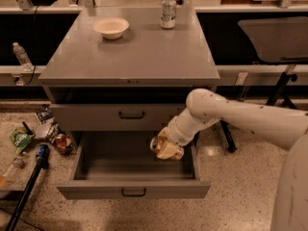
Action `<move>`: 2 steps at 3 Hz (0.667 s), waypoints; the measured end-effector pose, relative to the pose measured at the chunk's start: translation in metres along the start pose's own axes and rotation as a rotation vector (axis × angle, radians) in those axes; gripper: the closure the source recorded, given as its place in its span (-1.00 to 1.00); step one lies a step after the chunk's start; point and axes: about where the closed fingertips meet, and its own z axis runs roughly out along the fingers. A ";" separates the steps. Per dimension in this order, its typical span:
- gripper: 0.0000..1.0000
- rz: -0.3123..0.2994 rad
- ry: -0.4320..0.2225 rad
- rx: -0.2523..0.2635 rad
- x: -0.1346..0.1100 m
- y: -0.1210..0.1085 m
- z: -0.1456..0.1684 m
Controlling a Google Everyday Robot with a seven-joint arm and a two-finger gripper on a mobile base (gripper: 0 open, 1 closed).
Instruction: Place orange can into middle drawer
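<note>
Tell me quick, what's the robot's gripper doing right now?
Gripper: closed on the orange can, holding it over the right side of the open middle drawer.

The gripper [161, 145] holds the can [169, 151] over the drawer's [133, 191] right side; a bowl [111, 27] stands near the top's [139, 57] back left corner.
</note>
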 end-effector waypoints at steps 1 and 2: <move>1.00 0.006 -0.054 0.003 0.020 0.001 0.064; 1.00 -0.025 -0.054 0.007 0.032 -0.005 0.109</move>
